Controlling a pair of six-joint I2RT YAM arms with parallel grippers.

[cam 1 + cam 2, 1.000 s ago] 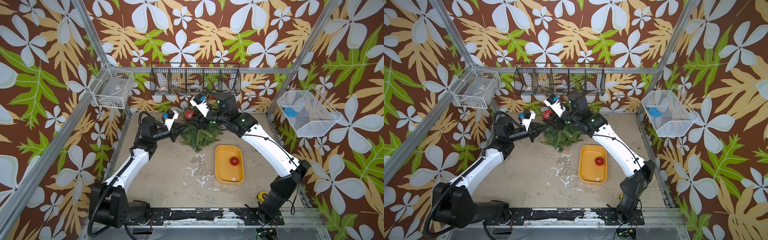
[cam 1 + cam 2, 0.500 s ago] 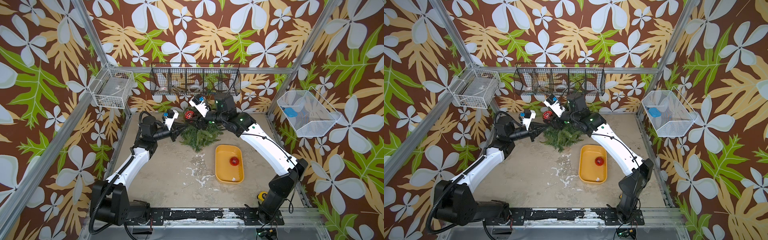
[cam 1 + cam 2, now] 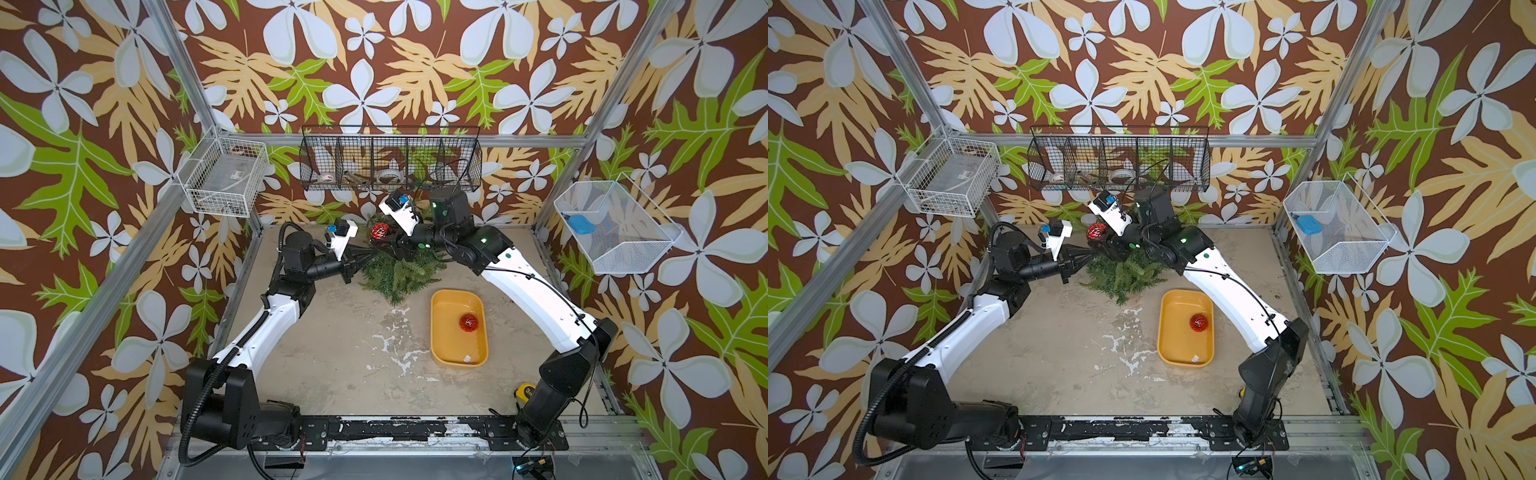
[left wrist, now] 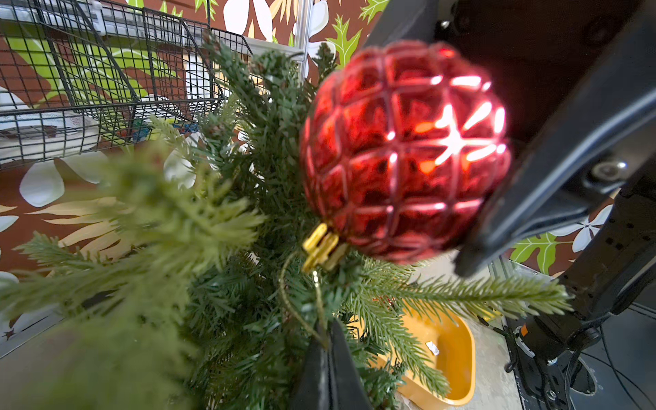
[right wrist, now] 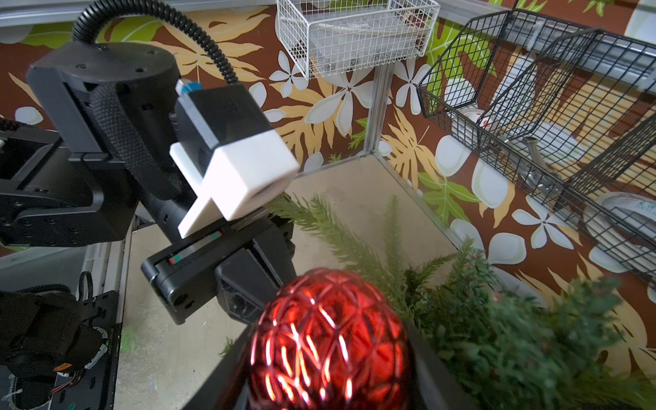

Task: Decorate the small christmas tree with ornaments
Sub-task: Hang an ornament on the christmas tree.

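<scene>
Right gripper (image 5: 330, 355) clamps a red bauble (image 5: 330, 333) by its sides above the small tree (image 3: 399, 276). The left gripper (image 4: 328, 349), pinched tight, holds the bauble's gold loop (image 4: 287, 294). The tree stands at the table's (image 3: 332, 353) far edge. A second red bauble (image 3: 468, 322) lies in the yellow tray (image 3: 446, 343) nearby.

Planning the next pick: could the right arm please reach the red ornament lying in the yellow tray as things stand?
Probably not yet: the right arm's fingers are shut on another red ornament at the tree. Otherwise the yellow tray lies uncovered beside that arm.
</scene>
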